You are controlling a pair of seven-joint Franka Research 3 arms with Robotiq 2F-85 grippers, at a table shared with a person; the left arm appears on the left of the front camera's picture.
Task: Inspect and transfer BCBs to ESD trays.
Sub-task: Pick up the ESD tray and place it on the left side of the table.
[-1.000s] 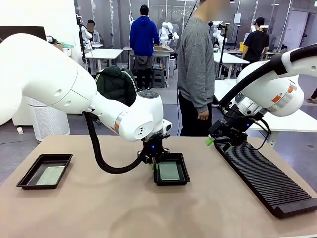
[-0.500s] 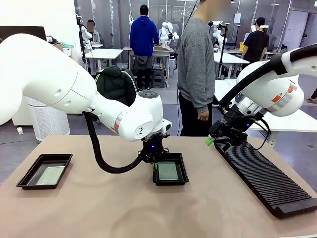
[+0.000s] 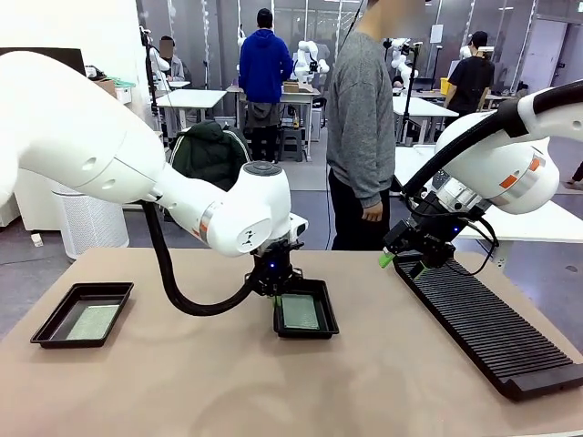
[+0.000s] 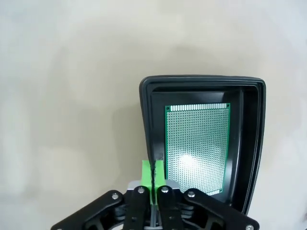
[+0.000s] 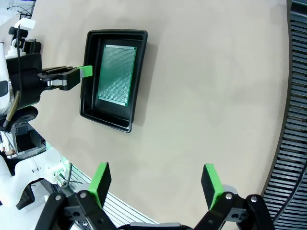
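Grey-floored open lab with white tables (image 3: pixel 191 96), a white bin (image 3: pixel 86 218), a jacket-draped chair (image 3: pixel 213 155).

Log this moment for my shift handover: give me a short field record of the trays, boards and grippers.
left gripper: shut on the rim of the centre ESD tray
centre tray contents: one BCB, lying flat
left ESD tray: holds a second BCB
right gripper: open, holding nothing, above the table
slotted rack: at the table's right
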